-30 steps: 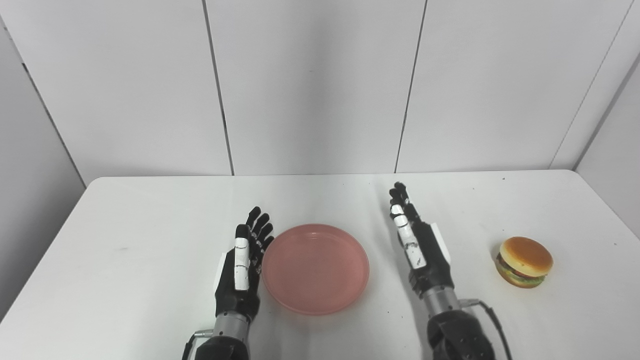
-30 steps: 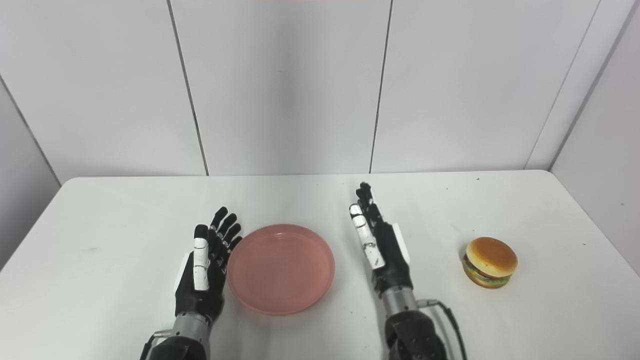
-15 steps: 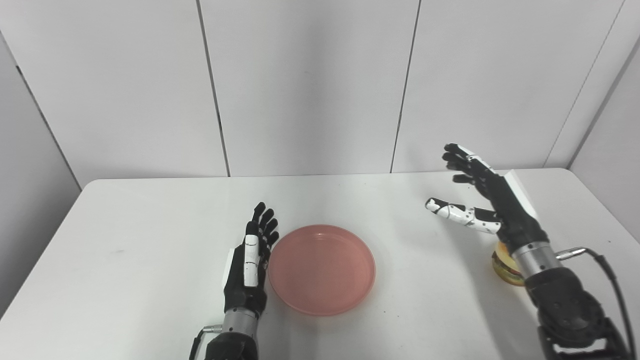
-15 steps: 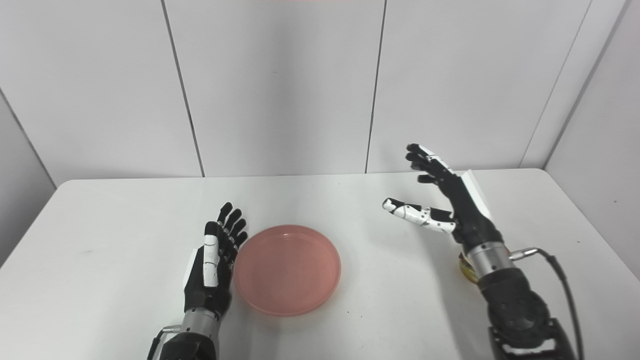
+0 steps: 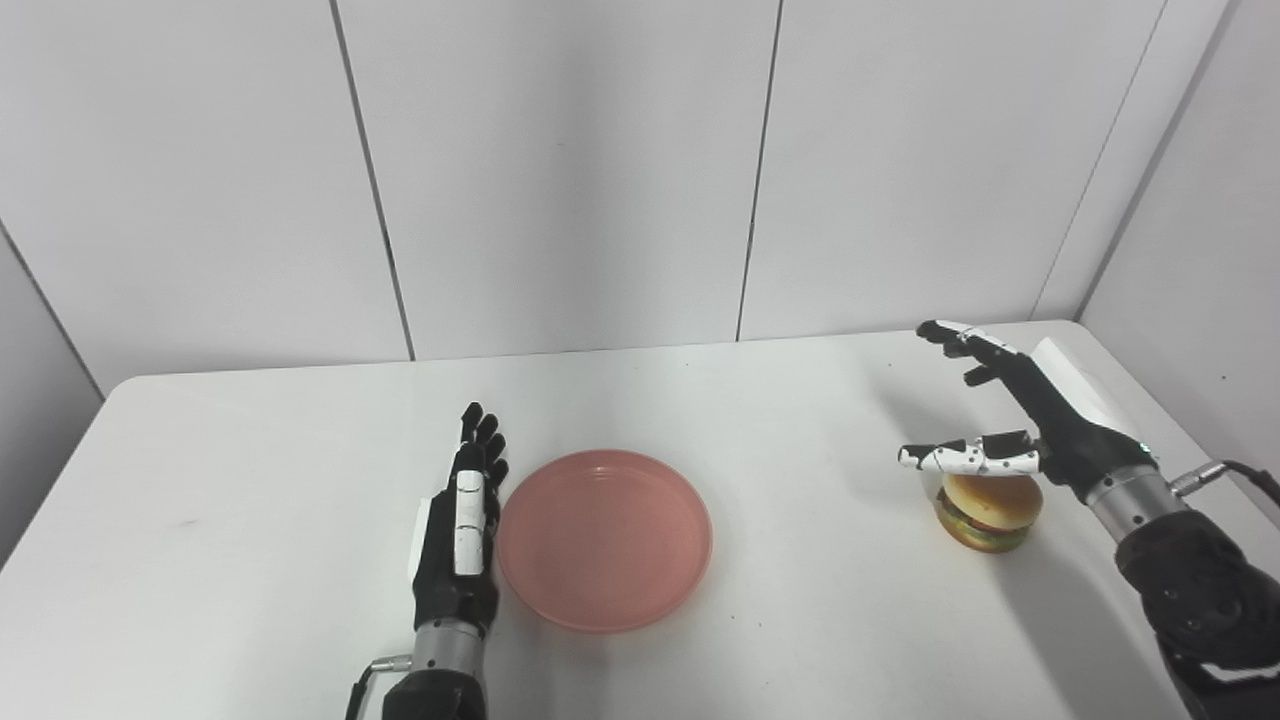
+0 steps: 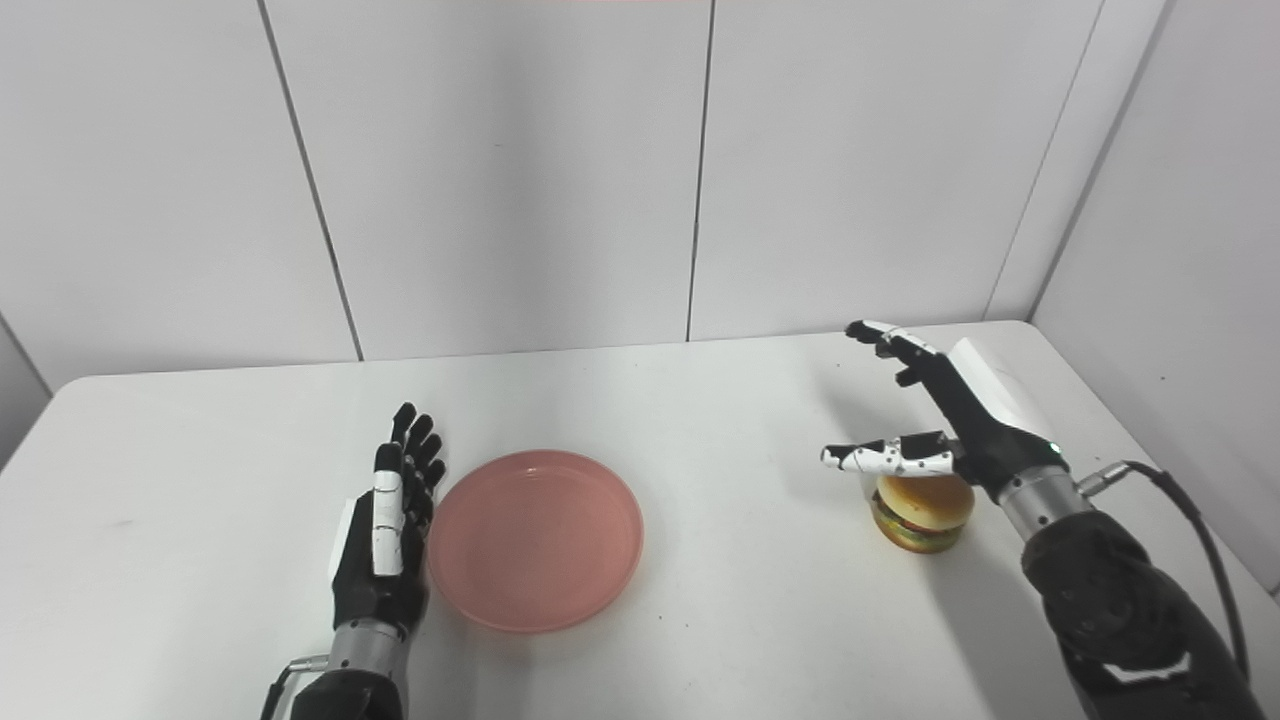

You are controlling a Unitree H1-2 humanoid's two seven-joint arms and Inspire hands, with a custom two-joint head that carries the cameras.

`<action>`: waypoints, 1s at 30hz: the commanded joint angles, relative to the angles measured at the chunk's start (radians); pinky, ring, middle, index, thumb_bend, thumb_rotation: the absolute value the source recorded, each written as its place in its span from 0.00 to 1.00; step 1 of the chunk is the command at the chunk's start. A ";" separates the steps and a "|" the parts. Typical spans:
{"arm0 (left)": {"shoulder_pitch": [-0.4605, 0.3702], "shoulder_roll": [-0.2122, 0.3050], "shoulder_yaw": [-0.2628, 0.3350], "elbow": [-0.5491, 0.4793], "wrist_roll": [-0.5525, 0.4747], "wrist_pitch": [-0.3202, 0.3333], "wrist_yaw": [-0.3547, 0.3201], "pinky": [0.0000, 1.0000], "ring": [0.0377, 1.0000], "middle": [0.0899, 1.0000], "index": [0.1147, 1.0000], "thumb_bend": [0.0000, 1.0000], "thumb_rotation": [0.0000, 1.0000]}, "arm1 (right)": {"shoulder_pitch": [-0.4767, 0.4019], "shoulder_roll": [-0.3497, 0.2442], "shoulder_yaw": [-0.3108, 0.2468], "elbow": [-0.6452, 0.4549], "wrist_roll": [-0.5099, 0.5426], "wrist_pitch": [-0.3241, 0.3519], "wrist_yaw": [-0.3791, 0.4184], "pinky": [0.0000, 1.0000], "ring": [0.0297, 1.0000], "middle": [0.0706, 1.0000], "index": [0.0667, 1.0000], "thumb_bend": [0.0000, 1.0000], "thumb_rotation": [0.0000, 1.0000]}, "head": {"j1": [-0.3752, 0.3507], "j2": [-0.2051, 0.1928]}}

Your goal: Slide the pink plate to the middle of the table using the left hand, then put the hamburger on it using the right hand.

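Note:
The pink plate (image 5: 605,538) lies flat near the middle of the white table (image 5: 250,480). My left hand (image 5: 458,530) stands on edge just left of the plate's rim, open, fingers straight and pointing away from me. The hamburger (image 5: 987,511) sits on the table at the right. My right hand (image 5: 1020,425) hovers over and behind it, open, fingers spread and thumb stretched out to the left above the bun. It holds nothing.
White wall panels stand behind the table's far edge. The table's right edge (image 5: 1150,420) runs close past the hamburger and my right arm.
My right hand rose from beside the plate and swung right to hover above the hamburger, thumb spread out. The camera turned right. My left hand stayed beside the plate.

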 commanded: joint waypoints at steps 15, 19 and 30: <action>0.055 0.040 -0.006 0.022 0.021 0.002 -0.011 1.00 0.98 0.99 0.99 0.73 1.00 | -0.025 -0.122 0.019 0.057 -0.005 0.025 0.162 0.79 0.90 0.90 0.86 0.91 0.32 | -0.013 0.005; 0.052 0.041 -0.008 0.026 0.022 -0.004 -0.014 1.00 0.98 0.99 0.99 0.72 1.00 | -0.036 -0.148 0.052 0.073 -0.037 0.029 0.192 0.83 0.92 0.90 0.87 0.95 0.40 | -0.014 0.006; 0.064 0.035 -0.009 0.008 0.020 0.005 -0.012 1.00 0.97 0.99 1.00 0.72 1.00 | -0.065 -0.140 0.111 0.201 -0.067 -0.014 0.189 0.84 0.93 0.93 0.89 0.95 0.38 | -0.006 0.013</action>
